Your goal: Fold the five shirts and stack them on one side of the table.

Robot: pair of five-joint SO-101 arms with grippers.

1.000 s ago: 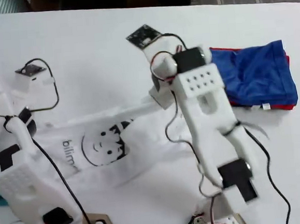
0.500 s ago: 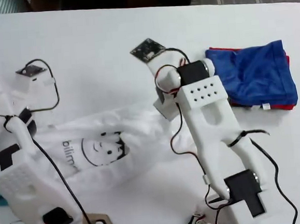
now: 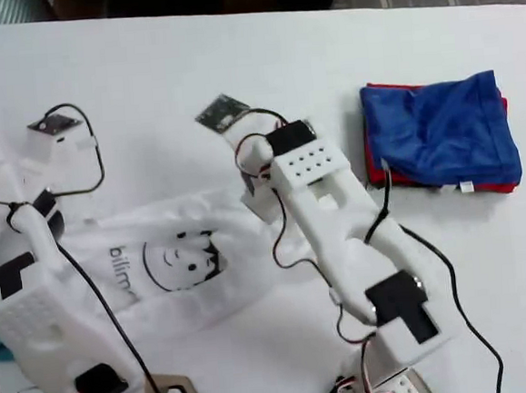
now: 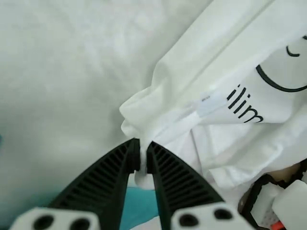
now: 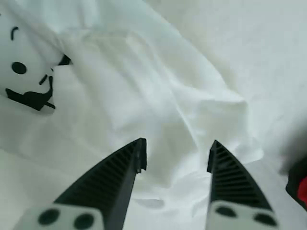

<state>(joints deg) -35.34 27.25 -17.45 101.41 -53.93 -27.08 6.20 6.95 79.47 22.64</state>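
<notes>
At the white shirt (image 3: 186,257) edge, left pincer (image 4: 142,155) clamped (bunched corner), right pincer (image 5: 177,143) apart.

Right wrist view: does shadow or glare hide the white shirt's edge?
Right wrist view: no glare, and soft shadows outline the folds of the white shirt by the open right gripper; high view: its edge shows only faintly against the white table.
</notes>
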